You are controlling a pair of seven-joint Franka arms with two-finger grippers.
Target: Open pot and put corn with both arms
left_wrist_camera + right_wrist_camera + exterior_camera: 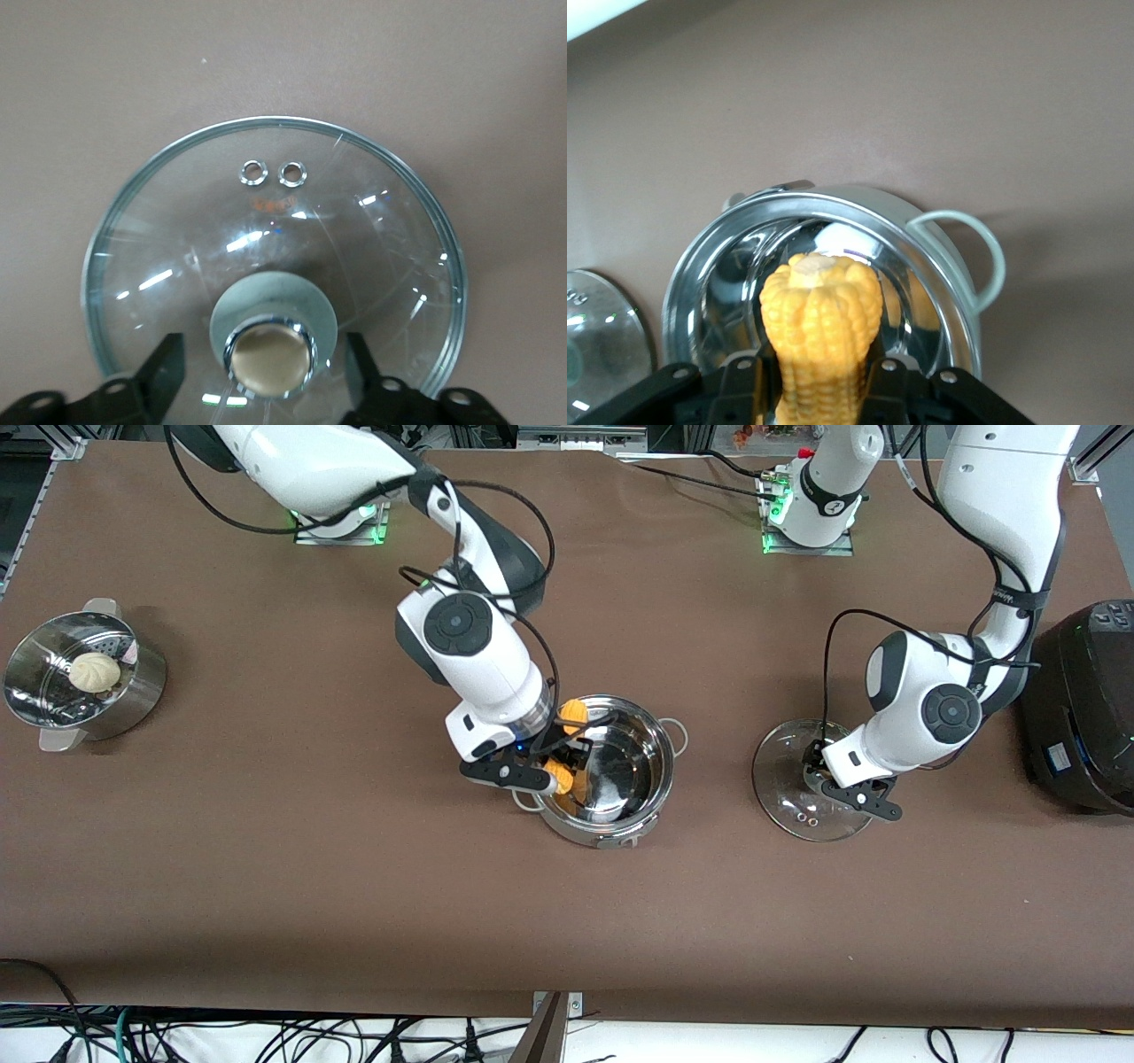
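Stainless steel gleams at mid-desk, where the pot (620, 779) stands uncovered with a loop handle on each side. The right end effector (824, 372) hangs over the pot's rim on the side toward the right arm's end of the desk, its fingers clamped on the corn (567, 772), which lies crosswise between them over the open pot. In the right wrist view the cob's pale cut end faces up toward the camera. The glass lid (802, 784) lies flat on the brown desk (310, 850), apart from the pot toward the left arm's end. The left end effector (266, 372) is down at the lid, its fingers spread either side of the copper-coloured knob (268, 358) without touching it. A perforated steamer pot (84, 677) holding a white bun (94, 671) sits near the right arm's end, and a black rice cooker (1085, 708) stands at the left arm's end.
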